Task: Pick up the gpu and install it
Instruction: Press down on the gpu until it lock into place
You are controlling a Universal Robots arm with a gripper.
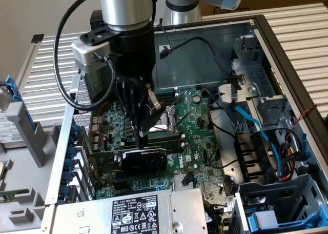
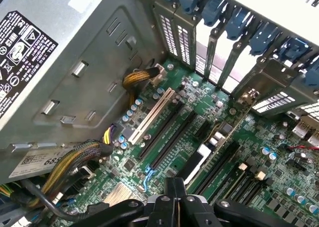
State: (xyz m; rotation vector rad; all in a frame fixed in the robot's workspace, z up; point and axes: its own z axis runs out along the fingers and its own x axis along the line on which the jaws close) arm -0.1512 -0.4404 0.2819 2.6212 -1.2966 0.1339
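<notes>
The gpu (image 1: 143,159), a small green card with a black fan shroud, stands upright in a slot of the large green motherboard (image 1: 197,141) inside the open computer case. My gripper (image 1: 142,140) hangs straight above the card's top edge, its fingers shut together and holding nothing. I cannot tell whether the tips touch the card. In the wrist view the gripper (image 2: 175,184) points down at the gpu (image 2: 214,140), seen edge-on, with its silver bracket (image 2: 266,82) at the rear slot openings.
The silver power supply (image 1: 128,213) sits close beside the card. Blue slot latches (image 2: 224,18) line the case wall. The processor socket (image 1: 166,122) lies behind the gripper. Blue cables (image 1: 251,123) and drive bays (image 1: 287,203) crowd the exterior view's right.
</notes>
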